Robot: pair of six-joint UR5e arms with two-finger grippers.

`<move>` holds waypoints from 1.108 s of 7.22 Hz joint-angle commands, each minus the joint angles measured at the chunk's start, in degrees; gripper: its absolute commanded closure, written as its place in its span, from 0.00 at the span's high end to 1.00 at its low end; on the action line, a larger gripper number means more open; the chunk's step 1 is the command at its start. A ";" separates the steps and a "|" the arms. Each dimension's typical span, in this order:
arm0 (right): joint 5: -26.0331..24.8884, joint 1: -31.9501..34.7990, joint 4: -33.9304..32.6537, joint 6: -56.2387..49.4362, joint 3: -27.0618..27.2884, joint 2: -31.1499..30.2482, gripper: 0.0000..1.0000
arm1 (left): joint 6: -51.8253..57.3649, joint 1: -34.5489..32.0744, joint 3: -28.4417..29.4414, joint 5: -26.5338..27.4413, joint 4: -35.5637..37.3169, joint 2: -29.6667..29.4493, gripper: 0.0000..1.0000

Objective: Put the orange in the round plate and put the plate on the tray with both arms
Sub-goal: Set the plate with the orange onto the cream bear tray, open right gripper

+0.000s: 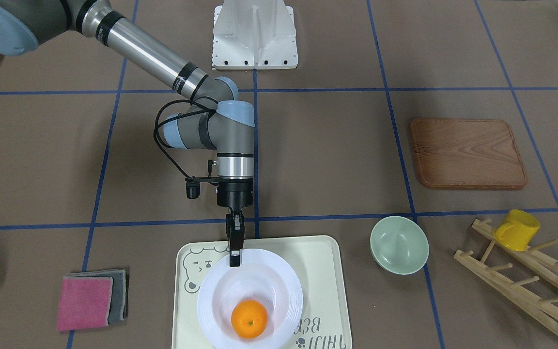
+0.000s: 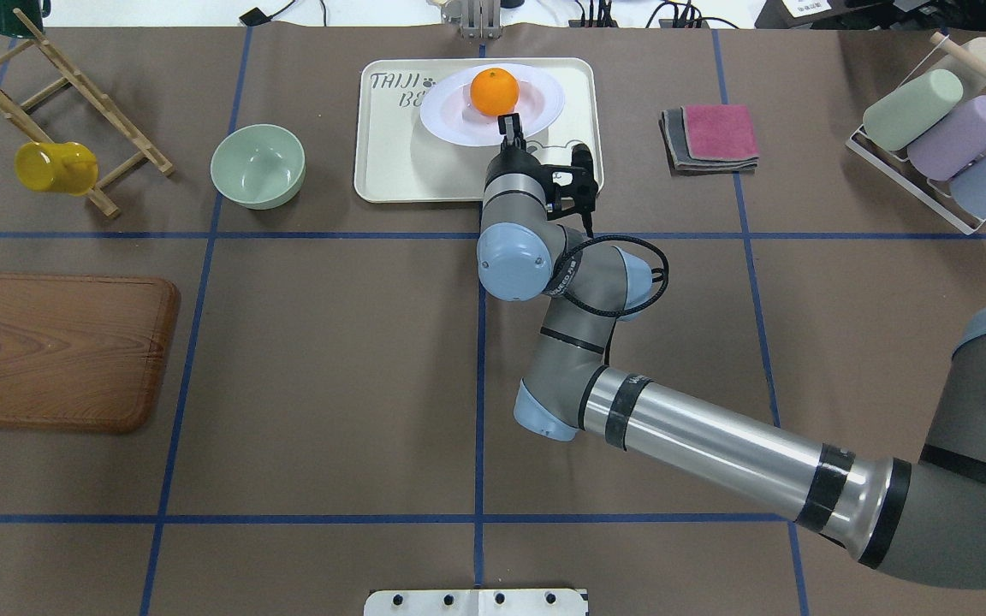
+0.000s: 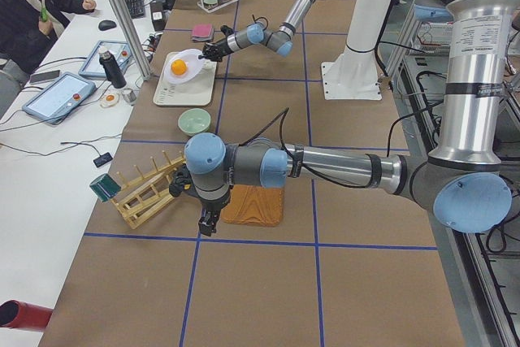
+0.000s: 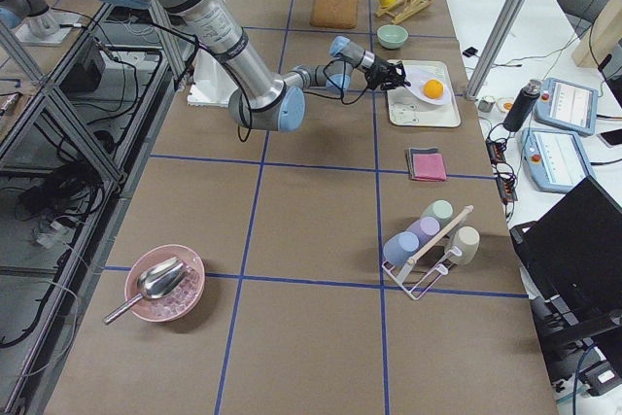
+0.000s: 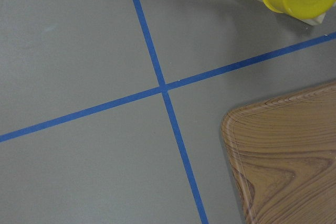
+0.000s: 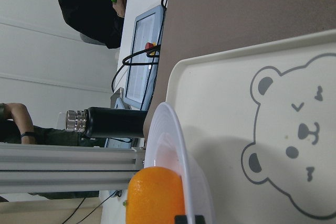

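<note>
The orange [image 1: 249, 318] lies in the round plate [image 1: 279, 281], a white deep dish over the cream bear tray [image 1: 317, 261]. My right gripper [image 1: 234, 257] reaches from the robot's side and is shut on the plate's near rim. In the right wrist view the plate [image 6: 170, 129] stands tilted above the tray [image 6: 236, 103] and casts a shadow on it, with the orange [image 6: 155, 195] inside. My left gripper [image 3: 207, 223] hangs high beside the wooden board [image 3: 253, 205], far from the tray. It shows only in the exterior left view, so I cannot tell whether it is open or shut.
A pale-green bowl [image 1: 399, 244] sits beside the tray. A wooden rack holds a yellow mug [image 1: 517, 229]. Folded pink and grey cloths [image 1: 90, 300] lie on the tray's other side. A rack of cups [image 2: 938, 128] stands far right. A person [image 3: 32, 6] sits past the table.
</note>
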 commanded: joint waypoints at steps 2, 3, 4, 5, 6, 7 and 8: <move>9.41 -0.27 -1.20 -17.03 19.58 -10.79 1.00 | 0.08 0.09 -0.19 0.00 0.00 -0.02 0.99; 14.42 -0.10 -5.91 -24.68 24.81 -13.55 1.00 | 0.16 0.00 -0.11 0.09 0.00 0.06 0.99; 20.90 1.90 -11.09 -34.15 27.64 -14.44 1.00 | 0.43 0.00 -0.19 0.00 -0.26 1.02 0.99; 28.45 4.97 -16.11 -43.21 31.76 -17.50 1.00 | 0.17 0.09 -0.28 0.00 -1.13 1.21 0.99; 39.14 10.66 -23.29 -53.39 36.85 -20.05 1.00 | -0.01 0.17 -0.20 0.00 -1.23 1.03 0.99; 48.56 17.15 -31.98 -64.20 40.47 -21.21 1.00 | 0.08 0.09 -0.28 0.17 -1.23 1.12 0.99; 55.09 22.79 -39.11 -78.31 41.72 -21.92 1.00 | 0.42 -0.09 -1.24 0.00 -1.23 1.82 0.99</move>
